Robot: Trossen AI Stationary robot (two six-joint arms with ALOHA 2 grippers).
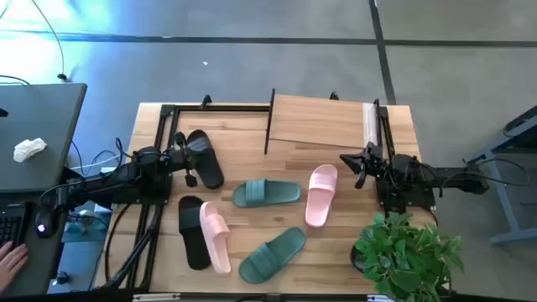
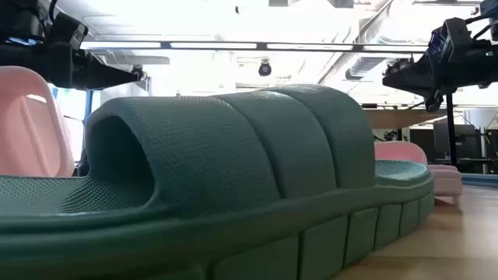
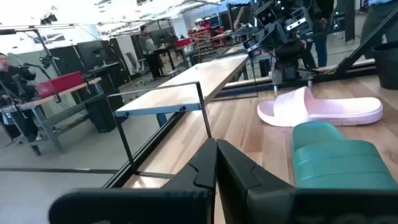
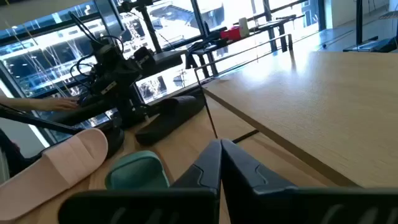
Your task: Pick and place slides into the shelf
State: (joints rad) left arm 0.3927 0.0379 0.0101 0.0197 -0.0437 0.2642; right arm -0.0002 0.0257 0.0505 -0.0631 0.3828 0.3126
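Six slides lie sole-down on the table: a black one (image 1: 205, 159) at the far left, a black one (image 1: 193, 233) beside a pink one (image 1: 216, 238) at the near left, a green one (image 1: 266, 193) in the middle, a green one (image 1: 273, 254) at the near edge and a pink one (image 1: 320, 195). The shelf (image 1: 323, 122) stands at the far edge. My left gripper (image 1: 186, 161) is shut, high above the far black slide. My right gripper (image 1: 348, 161) is shut and empty, above the table to the right of the pink slide and in front of the shelf. My left gripper stands level, well above the table. Its own wrist view (image 3: 216, 144) shows nothing between the shut fingers.
A potted plant (image 1: 409, 252) stands at the near right corner, close to my right arm. A black metal frame (image 1: 168, 117) runs along the far left. A desk with a person's hand (image 1: 10, 258) lies left of the table. People stand in the room behind.
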